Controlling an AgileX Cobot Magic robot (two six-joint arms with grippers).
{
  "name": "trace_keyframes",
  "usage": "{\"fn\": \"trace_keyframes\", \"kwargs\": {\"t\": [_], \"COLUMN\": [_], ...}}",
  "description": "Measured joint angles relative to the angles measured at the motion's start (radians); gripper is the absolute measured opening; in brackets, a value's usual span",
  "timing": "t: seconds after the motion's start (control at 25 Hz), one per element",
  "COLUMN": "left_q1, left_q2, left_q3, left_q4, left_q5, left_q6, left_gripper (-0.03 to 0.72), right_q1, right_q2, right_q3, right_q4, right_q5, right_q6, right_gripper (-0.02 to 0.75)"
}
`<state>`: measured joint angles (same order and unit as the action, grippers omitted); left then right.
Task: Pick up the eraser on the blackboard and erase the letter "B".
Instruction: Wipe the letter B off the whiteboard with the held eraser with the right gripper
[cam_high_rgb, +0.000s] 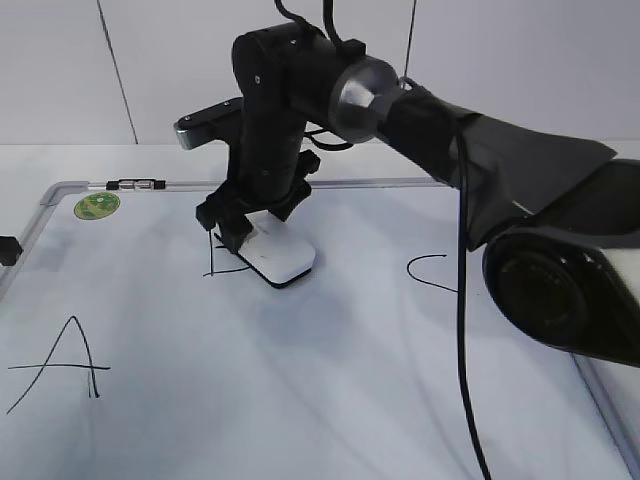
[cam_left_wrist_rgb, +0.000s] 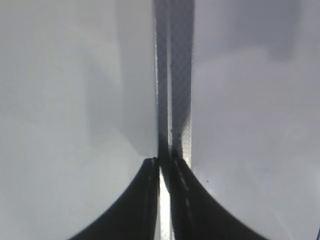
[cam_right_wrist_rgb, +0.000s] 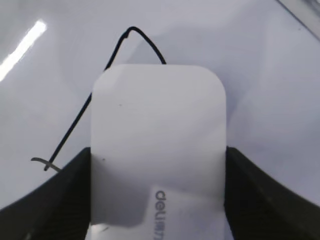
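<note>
My right gripper (cam_high_rgb: 243, 232) is shut on the white eraser (cam_high_rgb: 281, 256) and presses its dark underside onto the blackboard (cam_high_rgb: 300, 390). The eraser lies over the right part of the letter "B" (cam_high_rgb: 222, 264); only the B's left stroke and part of its lower curve still show. In the right wrist view the eraser (cam_right_wrist_rgb: 157, 125), with grey lettering, sits between both fingers of my right gripper (cam_right_wrist_rgb: 157, 160), with thin black strokes of the B (cam_right_wrist_rgb: 75, 127) beyond and to the left. My left gripper (cam_left_wrist_rgb: 162, 162) is shut and empty over the board's edge strip.
A black letter "A" (cam_high_rgb: 60, 365) is at the board's near left and a "C" (cam_high_rgb: 430, 270) at its right. A round green sticker (cam_high_rgb: 97, 206) sits in the far left corner. The right arm's large body (cam_high_rgb: 560, 260) hangs over the board's right side.
</note>
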<state>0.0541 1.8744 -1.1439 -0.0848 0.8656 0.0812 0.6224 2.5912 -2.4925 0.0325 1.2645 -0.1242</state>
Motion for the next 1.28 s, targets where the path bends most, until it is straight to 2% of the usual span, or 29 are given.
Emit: {"fn": "trace_keyframes", "kwargs": {"t": [0.16,0.48,0.68,0.8,1.08,1.28], "left_q1": [0.000,0.000,0.000,0.000,0.000,0.000], "left_q2": [0.000,0.000,0.000,0.000,0.000,0.000], "left_q3": [0.000,0.000,0.000,0.000,0.000,0.000], "left_q4": [0.002,0.006,0.008,0.008,0.008,0.006], "left_q5": [0.000,0.006,0.008,0.008,0.008,0.008], "left_q6": [0.000,0.000,0.000,0.000,0.000,0.000], "left_gripper": [0.055,0.055,0.055,0.055,0.055,0.055], "right_q1": [0.031,0.153,0.191,0.208,0.208,0.194], "right_q2": [0.001,0.009,0.009,0.011,0.022,0.036], "right_q3": [0.000,0.000,0.000,0.000,-0.008,-0.014], "right_q4": [-0.023,-0.053,0.013,0.033,-0.032,-0.021], "right_q5": [-0.008,-0.049,-0.060,-0.063,-0.064,-0.064], "right_q6": [-0.031,-0.077,-0.077,-0.077,0.024,0.060], "right_gripper": [0.522,0.522,0.522,0.522,0.522,0.522]}}
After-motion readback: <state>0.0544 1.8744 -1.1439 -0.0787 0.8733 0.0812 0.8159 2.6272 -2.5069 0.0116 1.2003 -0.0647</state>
